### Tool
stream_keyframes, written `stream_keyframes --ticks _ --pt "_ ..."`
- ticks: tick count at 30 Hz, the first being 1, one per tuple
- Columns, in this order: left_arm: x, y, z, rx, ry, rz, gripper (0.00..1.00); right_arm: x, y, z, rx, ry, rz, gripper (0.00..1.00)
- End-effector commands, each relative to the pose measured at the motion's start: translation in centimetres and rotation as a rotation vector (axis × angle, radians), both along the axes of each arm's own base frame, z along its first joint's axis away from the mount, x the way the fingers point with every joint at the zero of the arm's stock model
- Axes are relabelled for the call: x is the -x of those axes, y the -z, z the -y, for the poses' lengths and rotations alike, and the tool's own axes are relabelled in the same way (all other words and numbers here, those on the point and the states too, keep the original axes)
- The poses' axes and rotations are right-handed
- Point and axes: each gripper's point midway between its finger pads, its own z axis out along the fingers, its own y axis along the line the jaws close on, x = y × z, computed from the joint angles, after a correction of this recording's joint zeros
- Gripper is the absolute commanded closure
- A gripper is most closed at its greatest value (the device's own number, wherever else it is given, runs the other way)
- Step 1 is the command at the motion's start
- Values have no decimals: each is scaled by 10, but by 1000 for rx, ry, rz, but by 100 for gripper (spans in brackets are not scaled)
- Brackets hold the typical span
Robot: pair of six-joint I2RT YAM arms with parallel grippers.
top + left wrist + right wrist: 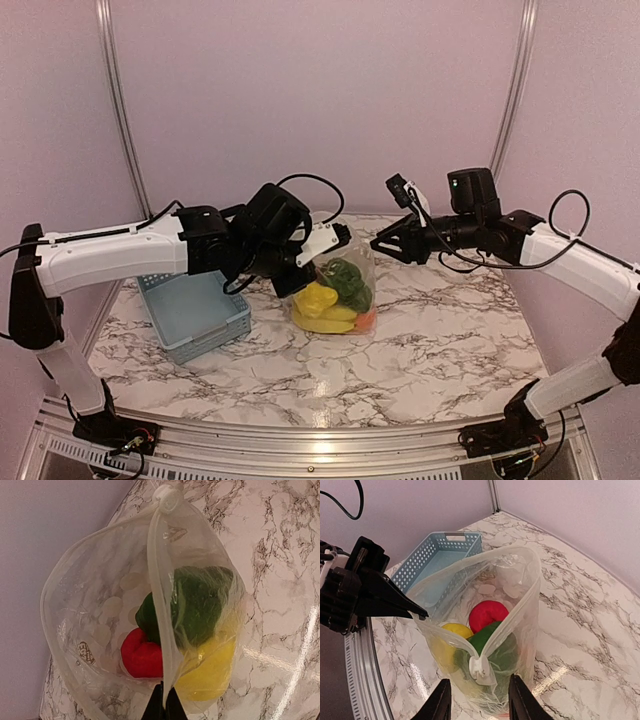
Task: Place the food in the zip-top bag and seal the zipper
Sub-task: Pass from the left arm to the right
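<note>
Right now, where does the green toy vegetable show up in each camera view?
Top external: green toy vegetable mid-table, inside the zip-top bag.
Left wrist: right of centre, behind the bag's wall.
Right wrist: low centre, just above the white slider.
Shared landmark: the yellow food beside it in every view.

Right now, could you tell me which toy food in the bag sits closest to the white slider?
The dark green one, directly behind the white slider; the red piece and the yellow one lie farther from it in the bag.
</note>
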Motion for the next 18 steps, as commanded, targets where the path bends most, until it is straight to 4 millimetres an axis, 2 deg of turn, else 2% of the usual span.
stream_keyframes --ticks 1,9,18 --pt "-4 -15 -1 58 -9 13 100 -6 -4 -10 18 -28 64 63" --pt "-11 -19 -7 102 -33 -10 100 -9 8 -17 21 -54 58 62" --pt "-13 -17 -8 116 -39 -33 100 -18 17 -28 17 -58 61 70"
